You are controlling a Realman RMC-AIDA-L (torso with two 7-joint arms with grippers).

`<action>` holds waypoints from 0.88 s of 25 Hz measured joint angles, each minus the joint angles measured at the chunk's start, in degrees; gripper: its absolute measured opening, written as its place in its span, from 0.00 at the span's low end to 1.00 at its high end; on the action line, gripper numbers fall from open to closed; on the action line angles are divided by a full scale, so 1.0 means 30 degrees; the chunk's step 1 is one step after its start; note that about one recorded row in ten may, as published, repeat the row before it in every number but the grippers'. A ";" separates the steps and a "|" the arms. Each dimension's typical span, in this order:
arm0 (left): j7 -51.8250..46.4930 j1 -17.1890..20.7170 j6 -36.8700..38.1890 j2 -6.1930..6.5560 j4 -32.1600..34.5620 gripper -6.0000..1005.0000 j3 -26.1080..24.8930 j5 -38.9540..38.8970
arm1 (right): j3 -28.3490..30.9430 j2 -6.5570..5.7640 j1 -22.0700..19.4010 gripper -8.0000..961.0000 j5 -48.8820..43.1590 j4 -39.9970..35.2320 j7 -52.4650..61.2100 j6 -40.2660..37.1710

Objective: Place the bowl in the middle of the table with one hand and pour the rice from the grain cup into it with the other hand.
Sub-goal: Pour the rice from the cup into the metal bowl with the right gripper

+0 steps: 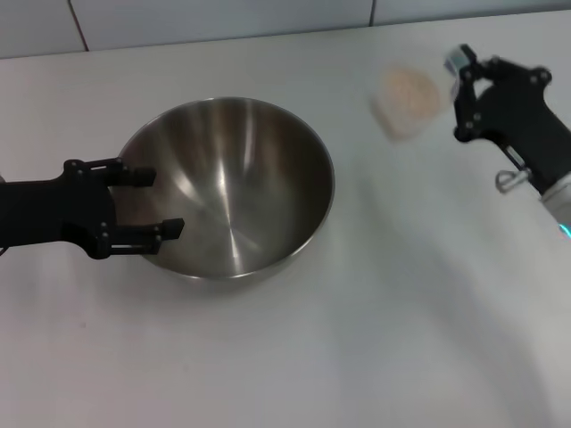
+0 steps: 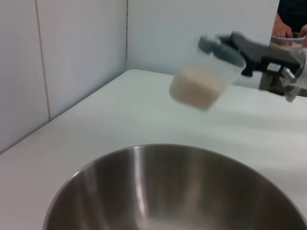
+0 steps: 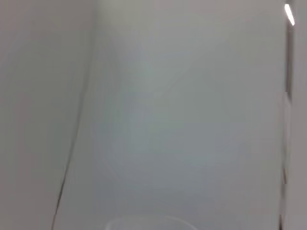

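The steel bowl (image 1: 234, 183) stands on the white table (image 1: 375, 339), left of the middle. My left gripper (image 1: 161, 201) is open at the bowl's left rim, its fingers reaching over the rim and wall. My right gripper (image 1: 458, 98) is shut on the grain cup (image 1: 409, 102) and holds it in the air at the far right, apart from the bowl. The cup holds pale rice (image 1: 409, 89). In the left wrist view the bowl's rim (image 2: 144, 149) fills the foreground, and beyond it the tilted cup (image 2: 204, 76) with rice (image 2: 194, 90) hangs in the right gripper (image 2: 242, 50).
A white tiled wall (image 1: 223, 18) runs along the table's far edge. It also shows in the left wrist view (image 2: 72, 57). Bare tabletop lies in front of and to the right of the bowl. The right wrist view shows only a pale surface and a faint cup rim (image 3: 148, 221).
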 joint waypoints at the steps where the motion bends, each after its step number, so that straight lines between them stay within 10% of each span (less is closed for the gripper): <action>1: 0.0000 -0.0041 -0.0036 -0.0001 0.0000 0.82 0.0001 0.0001 | 0.0253 0.0000 0.0311 0.06 0.0004 0.0465 -0.1505 -0.0440; 14: -0.0276 -0.0139 -0.0037 0.0021 0.0231 0.82 -0.0043 0.0001 | 0.0483 0.0077 0.3762 0.07 -0.0557 0.6580 -2.6628 0.0088; 22: -0.0364 -0.0405 -0.0042 0.0027 0.0270 0.82 -0.0032 0.0001 | 0.0485 0.0080 0.3322 0.08 -0.2323 0.6931 -3.1843 -0.1300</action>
